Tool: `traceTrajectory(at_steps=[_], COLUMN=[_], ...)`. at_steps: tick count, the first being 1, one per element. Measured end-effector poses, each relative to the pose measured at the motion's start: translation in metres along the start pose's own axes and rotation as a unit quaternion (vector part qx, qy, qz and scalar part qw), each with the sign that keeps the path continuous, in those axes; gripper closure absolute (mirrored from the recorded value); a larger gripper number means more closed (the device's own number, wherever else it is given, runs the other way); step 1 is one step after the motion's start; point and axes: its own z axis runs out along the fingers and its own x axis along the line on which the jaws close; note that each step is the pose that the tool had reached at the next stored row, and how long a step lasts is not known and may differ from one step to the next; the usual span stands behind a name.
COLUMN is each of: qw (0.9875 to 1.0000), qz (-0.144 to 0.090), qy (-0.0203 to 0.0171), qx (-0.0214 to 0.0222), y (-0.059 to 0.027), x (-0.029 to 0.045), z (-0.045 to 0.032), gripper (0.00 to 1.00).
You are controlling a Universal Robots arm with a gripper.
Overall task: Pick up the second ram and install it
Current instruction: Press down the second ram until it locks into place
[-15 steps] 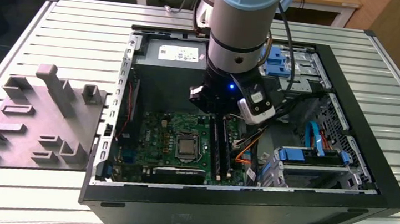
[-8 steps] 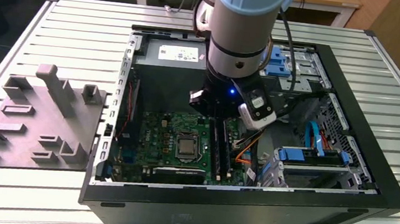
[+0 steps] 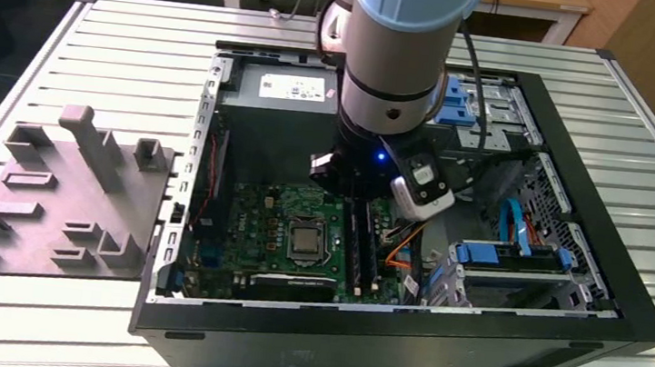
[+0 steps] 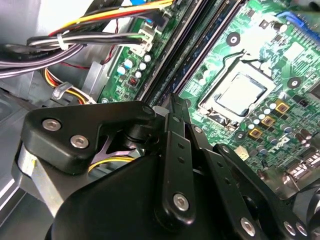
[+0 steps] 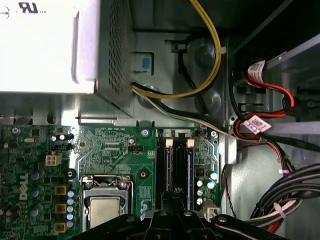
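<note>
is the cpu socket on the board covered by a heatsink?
No. In the first wrist view the CPU socket sits bare on the green motherboard, its metal lid and retention frame exposed, with no heatsink over it.

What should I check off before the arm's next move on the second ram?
1. Gripper over the memory slots: ok, seen in both wrist views.
2. Second ram in the gripper: cannot tell.
3. Slot latches open: cannot tell.
4. Cable bundle off the slots: ok, it runs past their ends.
5. Case open, motherboard exposed: ok.
</note>
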Motion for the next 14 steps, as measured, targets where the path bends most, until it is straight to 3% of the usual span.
traceTrajectory(at_steps=[14], qw=[1.0000], qz=[0.000], qy=[0.0000], qx=[0.0012], y=[-0.0192], x=[-0.0001], z=[-0.0011], gripper=[0.90])
